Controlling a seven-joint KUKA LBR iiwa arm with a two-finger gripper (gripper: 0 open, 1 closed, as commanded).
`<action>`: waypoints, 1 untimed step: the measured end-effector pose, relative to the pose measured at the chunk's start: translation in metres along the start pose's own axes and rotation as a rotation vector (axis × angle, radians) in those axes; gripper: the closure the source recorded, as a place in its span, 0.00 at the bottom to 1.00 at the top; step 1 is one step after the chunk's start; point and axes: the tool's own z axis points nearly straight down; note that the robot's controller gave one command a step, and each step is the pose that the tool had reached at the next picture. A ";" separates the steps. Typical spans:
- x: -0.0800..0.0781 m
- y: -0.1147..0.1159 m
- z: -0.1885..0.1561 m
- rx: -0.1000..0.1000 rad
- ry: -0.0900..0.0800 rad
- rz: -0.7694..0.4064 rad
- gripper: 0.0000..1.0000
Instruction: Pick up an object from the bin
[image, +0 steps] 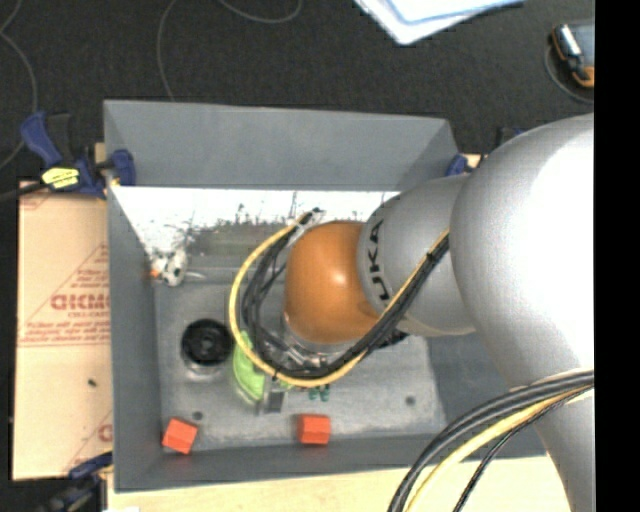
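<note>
My gripper (273, 397) shows low in the middle of the bin, mostly hidden beneath the arm's orange cover and cable loop. A bright green rounded thing (246, 372) lies right against its left side; whether it is held I cannot tell. A black round disc-like thing (205, 343) lies just left of the green one. An orange cube (314, 429) sits on the bin floor slightly below and right of the gripper.
A second orange cube (180, 436) rests in the front left corner. A small white and orange thing (168, 267) lies by the left wall near the back. The big arm covers the bin's right half.
</note>
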 end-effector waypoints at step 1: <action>-0.009 0.001 0.000 -0.002 -0.006 -0.019 1.00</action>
